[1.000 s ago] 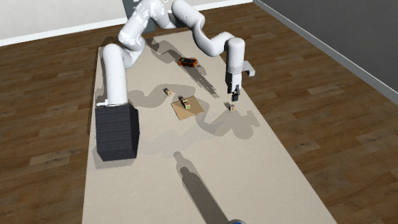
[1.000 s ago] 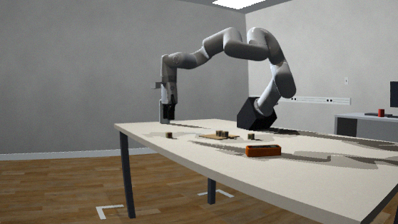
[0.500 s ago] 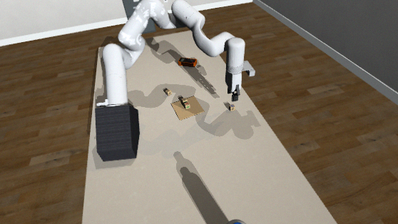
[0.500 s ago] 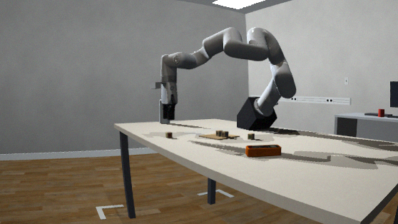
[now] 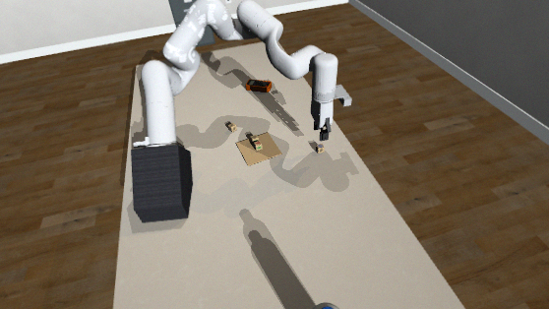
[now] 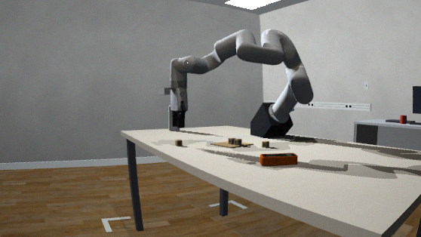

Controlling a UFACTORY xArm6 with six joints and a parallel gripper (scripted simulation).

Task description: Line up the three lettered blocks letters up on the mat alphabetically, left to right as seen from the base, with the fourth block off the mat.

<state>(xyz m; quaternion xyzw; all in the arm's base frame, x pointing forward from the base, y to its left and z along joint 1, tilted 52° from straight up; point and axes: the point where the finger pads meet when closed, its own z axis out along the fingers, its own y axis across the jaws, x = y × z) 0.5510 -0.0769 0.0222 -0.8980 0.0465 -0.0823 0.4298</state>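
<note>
A thin brown mat (image 5: 272, 150) (image 6: 222, 144) lies mid-table. Two small blocks (image 5: 250, 136) (image 5: 256, 144) stand on it; in the side view they show close together (image 6: 231, 140) (image 6: 238, 141). A third block (image 5: 229, 126) (image 6: 265, 144) sits on the table off the mat, towards the robot's base. A fourth block (image 5: 320, 147) (image 6: 178, 143) sits off the mat on the other side. My gripper (image 5: 324, 134) (image 6: 178, 125) hangs straight above this fourth block, clear of it, fingers pointing down, partly open and empty. The letters are too small to read.
An orange-and-black device (image 5: 259, 86) (image 6: 278, 159) lies on the table beyond the mat. The black robot base box (image 5: 161, 179) (image 6: 269, 122) stands at one table edge. A grey bottle (image 5: 325, 305) (image 6: 170, 120) stands near the table's end.
</note>
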